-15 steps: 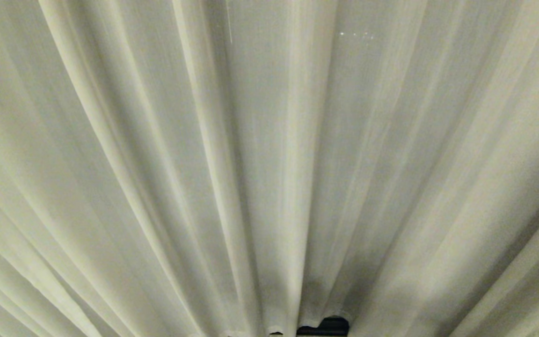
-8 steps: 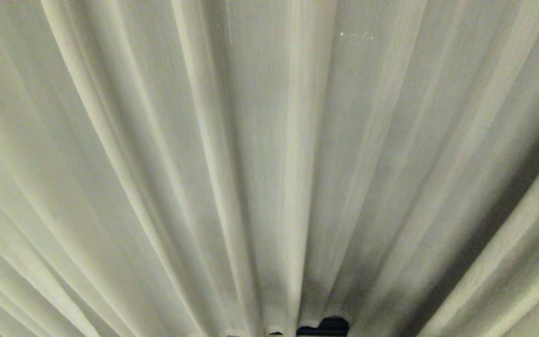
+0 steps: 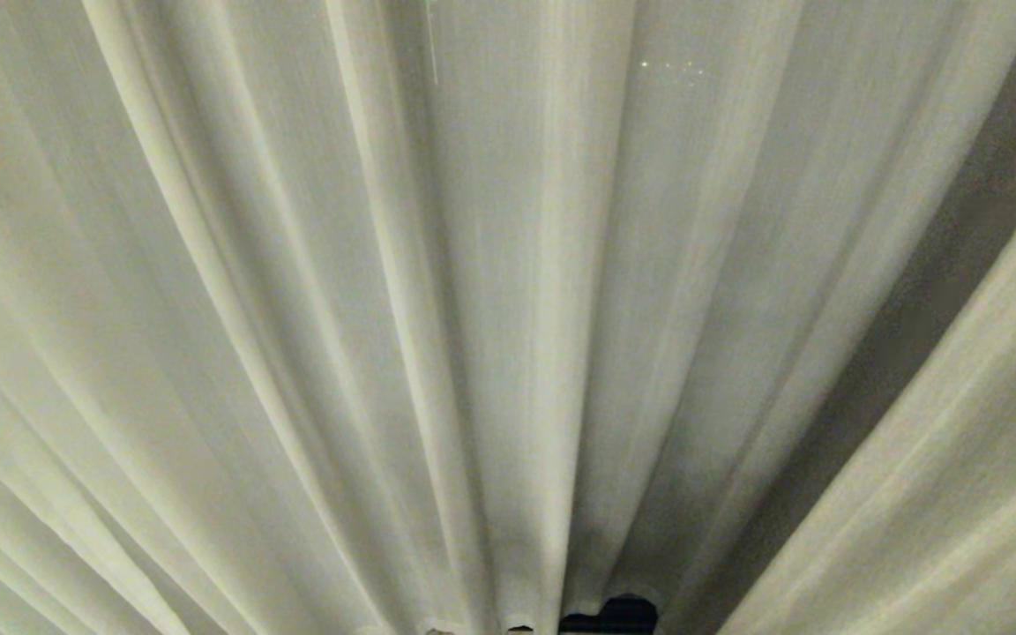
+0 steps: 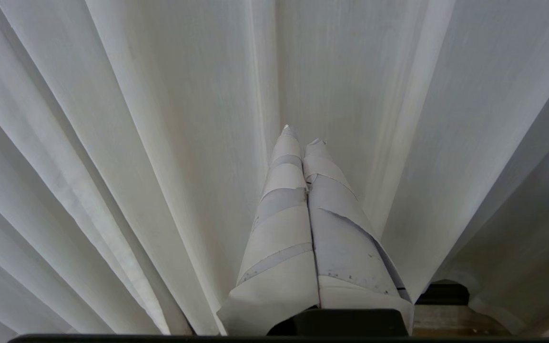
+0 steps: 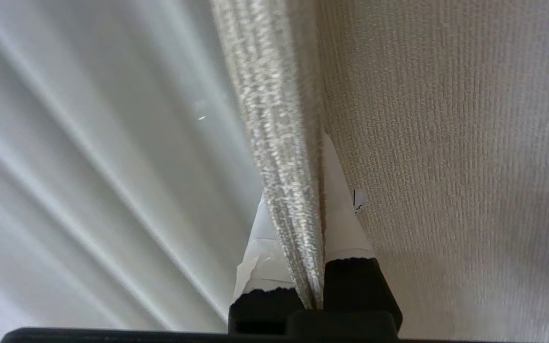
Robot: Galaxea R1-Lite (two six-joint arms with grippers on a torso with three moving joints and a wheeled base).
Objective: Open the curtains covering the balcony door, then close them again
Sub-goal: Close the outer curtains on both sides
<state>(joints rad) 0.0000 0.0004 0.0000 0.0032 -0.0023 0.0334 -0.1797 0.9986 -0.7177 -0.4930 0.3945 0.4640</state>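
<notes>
The curtains (image 3: 490,309) are seen filling the head view: cream, finely woven fabric hung in long pleats that fan out from the lower middle, where a small dark gap is left at the hems. On the right, one fold (image 3: 940,476) is drawn slantwise across the frame, with a shadowed hollow beside it. Compared with a second ago, this fold is spread far wider and higher over the right side, while the rest is unchanged. The right pincer (image 5: 313,209) is clamped on a thick doubled edge of the curtains. The left pincer (image 4: 303,138) is closed on nothing, pointed at the pleats.
</notes>
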